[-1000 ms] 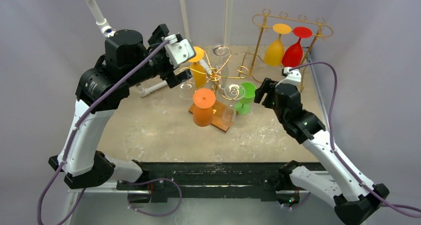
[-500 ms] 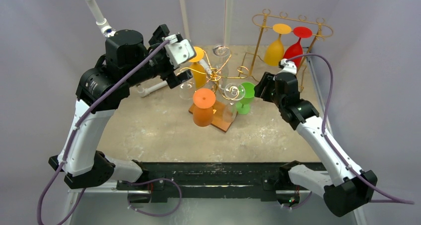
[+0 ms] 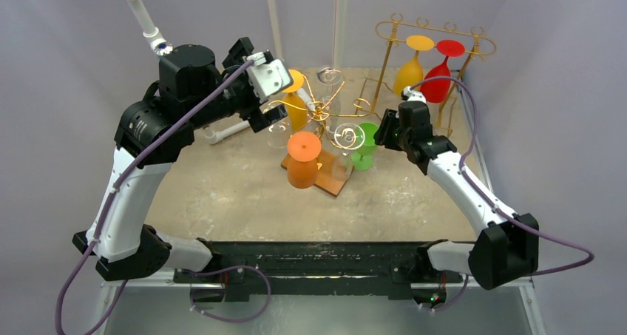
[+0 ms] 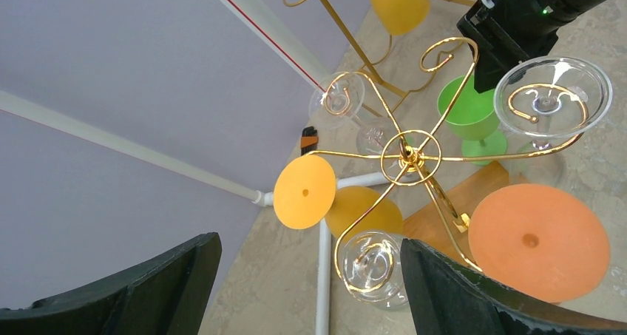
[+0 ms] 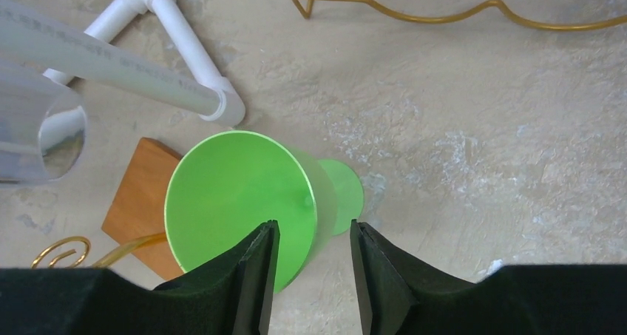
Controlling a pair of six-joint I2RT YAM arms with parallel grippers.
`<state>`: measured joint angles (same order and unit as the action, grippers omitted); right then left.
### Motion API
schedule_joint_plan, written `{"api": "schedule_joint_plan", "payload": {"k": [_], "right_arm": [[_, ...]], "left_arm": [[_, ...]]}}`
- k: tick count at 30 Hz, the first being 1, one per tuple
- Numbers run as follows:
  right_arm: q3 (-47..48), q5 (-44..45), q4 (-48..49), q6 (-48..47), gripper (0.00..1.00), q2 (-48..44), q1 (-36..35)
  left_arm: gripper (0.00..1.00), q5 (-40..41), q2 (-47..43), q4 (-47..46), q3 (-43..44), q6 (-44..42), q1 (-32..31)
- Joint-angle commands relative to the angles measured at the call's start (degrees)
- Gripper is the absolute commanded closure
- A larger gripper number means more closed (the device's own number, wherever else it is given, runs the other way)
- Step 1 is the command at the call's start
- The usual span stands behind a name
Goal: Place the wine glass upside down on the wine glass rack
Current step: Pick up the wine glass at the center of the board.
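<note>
Green glass [image 3: 366, 140] upright on its foot, toward the back of the worktop [image 3: 222, 194], a bit right of the middle. Sits just beside the wooden base [image 3: 333, 181] of the gold rack [image 3: 319, 110]. Stands with its long axis straight up, mouth open to the top.

Right fingers [image 3: 381, 134] partly spread, one on each side of the bowl's lower edge, no firm pinch to see. Come in from the right side, so clearly the nearer arm. Left fingers [image 3: 270, 115] spread wide, holding nothing, high over the rack's left side.

Probably calls for a squeeze low on the bowl, then a lift and a flip. Tight on the left: hanging clear glass [image 3: 347, 137] and thin rack arms close by. More open room toward the right edge and the front. One bare hook [image 4: 444, 50] on the rack, near the glass.
</note>
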<state>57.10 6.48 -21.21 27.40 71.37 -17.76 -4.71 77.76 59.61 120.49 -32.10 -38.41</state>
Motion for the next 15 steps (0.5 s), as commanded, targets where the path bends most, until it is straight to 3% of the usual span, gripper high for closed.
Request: {"api": "schedule_joint_plan", "payload": {"k": [1, 4, 6, 15], "right_arm": [[2.7, -1.0, 2.1, -0.8, 0.58, 2.1, 0.3], [2.6, 0.6, 2.0, -1.5, 0.87, 3.6, 0.4], [2.9, 2.2, 1.8, -2.2, 0.99, 3.7, 0.3], [6.1, 8.3, 0.0, -4.7, 1.00, 1.5, 0.3]], "left_arm": [[0.00, 10.7, -1.2, 4.5, 0.3, 6.3, -0.2], [0.00, 10.8, -1.3, 4.6, 0.3, 6.3, -0.2], [0.00, 10.8, -1.4, 4.6, 0.2, 6.1, -0.2], [0.00, 11.0, -1.8, 4.2, -0.6, 5.4, -0.2]]}}
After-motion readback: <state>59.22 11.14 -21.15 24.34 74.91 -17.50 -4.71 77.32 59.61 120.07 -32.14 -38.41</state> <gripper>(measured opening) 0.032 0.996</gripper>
